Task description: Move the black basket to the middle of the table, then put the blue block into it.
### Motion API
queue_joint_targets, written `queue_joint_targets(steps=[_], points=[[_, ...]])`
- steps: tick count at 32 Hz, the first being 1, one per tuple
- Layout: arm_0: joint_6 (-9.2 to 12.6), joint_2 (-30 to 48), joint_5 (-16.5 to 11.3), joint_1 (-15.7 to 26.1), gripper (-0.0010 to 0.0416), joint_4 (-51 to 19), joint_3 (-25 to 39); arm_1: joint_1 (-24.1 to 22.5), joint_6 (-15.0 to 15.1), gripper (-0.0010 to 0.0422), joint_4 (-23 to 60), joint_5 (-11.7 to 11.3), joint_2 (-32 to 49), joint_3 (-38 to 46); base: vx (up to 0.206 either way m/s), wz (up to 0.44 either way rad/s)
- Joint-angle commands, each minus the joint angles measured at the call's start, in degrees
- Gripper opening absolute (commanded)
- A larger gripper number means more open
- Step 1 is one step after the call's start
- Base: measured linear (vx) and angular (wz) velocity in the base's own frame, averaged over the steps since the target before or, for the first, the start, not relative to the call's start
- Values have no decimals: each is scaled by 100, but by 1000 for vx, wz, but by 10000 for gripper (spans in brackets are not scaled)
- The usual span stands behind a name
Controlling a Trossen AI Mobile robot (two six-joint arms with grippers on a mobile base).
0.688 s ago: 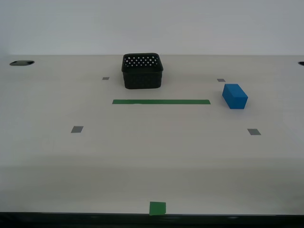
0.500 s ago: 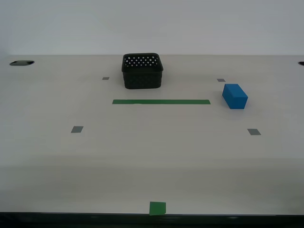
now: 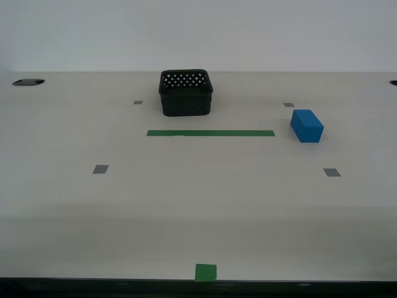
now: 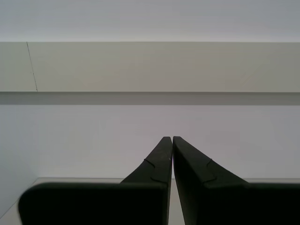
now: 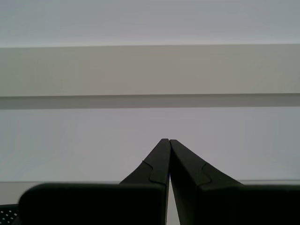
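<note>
- On the far half of the worktop [image 3: 198, 211] you see the black basket [image 3: 186, 93], upright, its hole-dotted walls plain to view; it stands beyond the green tape strip [image 3: 210, 133], over the strip's end nearer the exterior view's left.
- Toward the exterior view's right you find the blue block [image 3: 307, 125], lying on the worktop just off that end of the strip and well apart from the basket (nothing touches either thing).
- Near the front edge a green square [image 3: 206, 272] is marked; small grey squares lie around the strip, one of them [image 3: 100, 169] at the exterior view's left and another [image 3: 332, 172] in front of the block.
- At the far corner on the exterior view's left you can make out a dark oval opening [image 3: 28, 82] in the worktop.
- My first hand [image 5: 168, 140] has its two black fingers pressed tip to tip with nothing between them, pointing at a pale wall; you do not see it in the exterior view.
- My second hand [image 4: 171, 138] is likewise closed and empty, its fingertips [image 4: 164, 143] meeting before the same kind of pale wall.
</note>
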State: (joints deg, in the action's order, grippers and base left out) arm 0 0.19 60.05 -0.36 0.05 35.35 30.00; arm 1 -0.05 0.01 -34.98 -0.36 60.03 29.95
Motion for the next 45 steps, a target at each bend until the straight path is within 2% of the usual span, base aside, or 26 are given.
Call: queue_joint_targets(steps=[1, 23, 25, 29, 31, 32, 34, 38, 40, 45], points=[[-2, 0, 2, 0, 0, 15, 4, 2, 7, 0, -26, -4, 0, 4, 0, 0], [26, 0, 2, 0, 0, 44, 72, 4, 4, 0, -59, -4, 0, 66, 0, 0], [26, 0, 2, 0, 1, -50, 210, 2, -4, 0, -24, -4, 0, 131, 0, 0], [26, 0, 2, 2, 0, -824, 719, -2, -284, 0, 254, -4, 0, 402, 0, 0], [20, 0, 2, 2, 1, -1541, 1093, -4, -402, 0, 1075, -4, 2, 802, 0, 0], [20, 0, 2, 2, 0, -2103, 1388, -7, -409, 0, 1912, -4, 28, 1202, 0, 0], [20, 9, 2, 4, 1, -2771, 1779, -9, -409, 0, 3016, -2, 179, 1825, 0, 0], [24, 85, 2, 11, 1, -3803, 2465, -70, -409, 0, 4682, 2, 634, 3010, 0, 0], [26, 162, 2, 13, 0, -4223, 2767, -144, -409, 0, 5340, 7, 949, 3595, 0, 0], [33, 356, 2, 17, 0, -5040, 3235, -424, -400, 0, 6481, 262, 1915, 4861, 0, 0]])
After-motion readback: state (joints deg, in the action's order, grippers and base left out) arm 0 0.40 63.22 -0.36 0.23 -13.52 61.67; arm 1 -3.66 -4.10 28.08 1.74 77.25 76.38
